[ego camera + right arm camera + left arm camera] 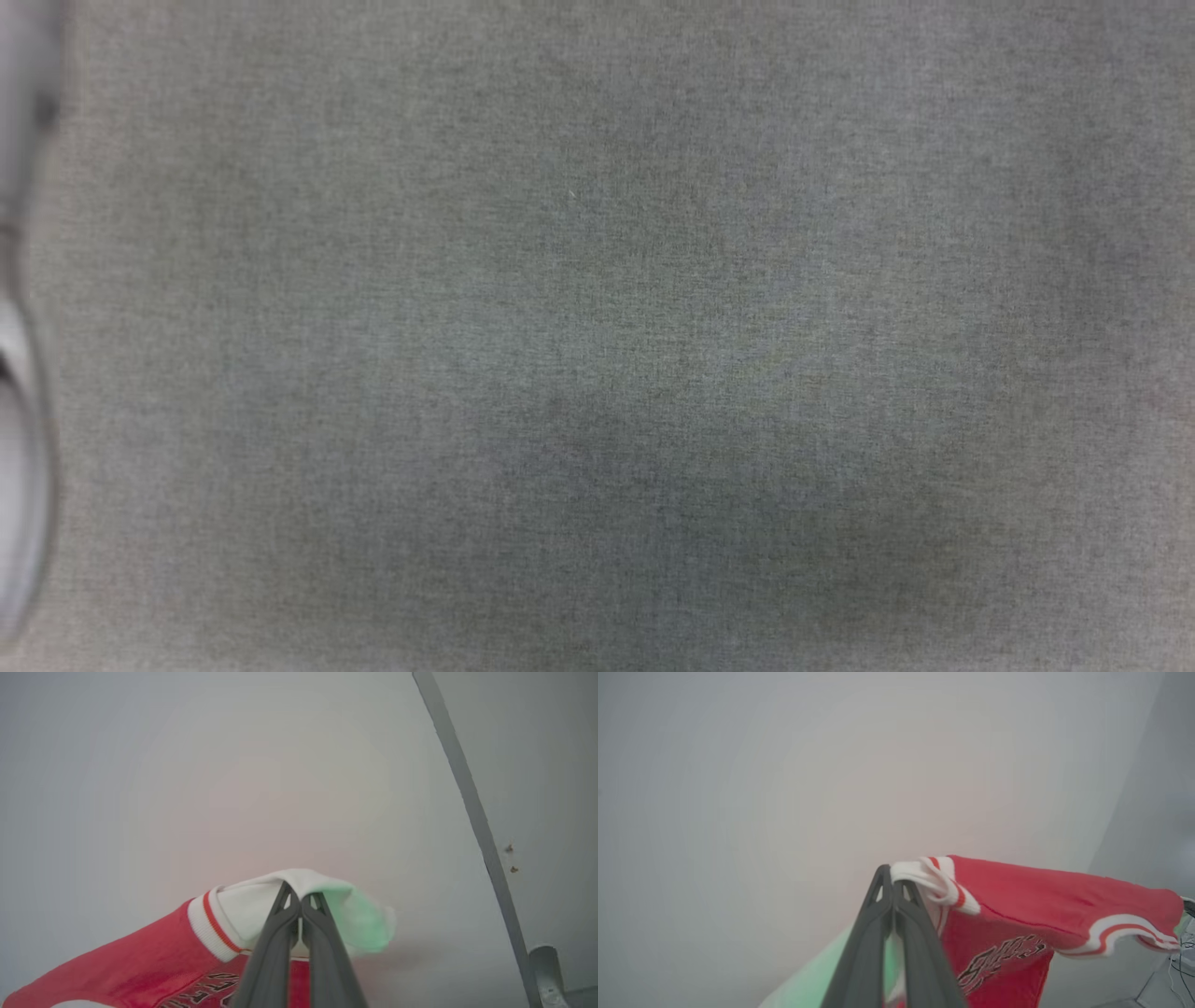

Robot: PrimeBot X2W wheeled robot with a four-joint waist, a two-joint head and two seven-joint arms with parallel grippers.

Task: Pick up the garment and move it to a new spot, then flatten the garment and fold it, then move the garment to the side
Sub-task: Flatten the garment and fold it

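Note:
The garment (pixel 1045 900) is a red knit shirt with white, red-striped trim and dark lettering, and it hangs in the air, stretched between my two arms. In the left wrist view my left gripper (pixel 893 883) is shut on its white striped trim, with the red cloth stretching off to the right. In the right wrist view my right gripper (pixel 299 900) is shut on a white sleeve of the garment (pixel 140 961), whose red body trails down to the left. A green tint lies on the cloth beside both grippers.
The head view looks down on a grey cloth-covered surface (pixel 597 336), with a blurred pale arm part (pixel 23 373) at the left edge. Pale walls lie behind both grippers. A grey upright strip (pixel 472 812) runs along the right side, and cables (pixel 1181 961) lie at the lower right.

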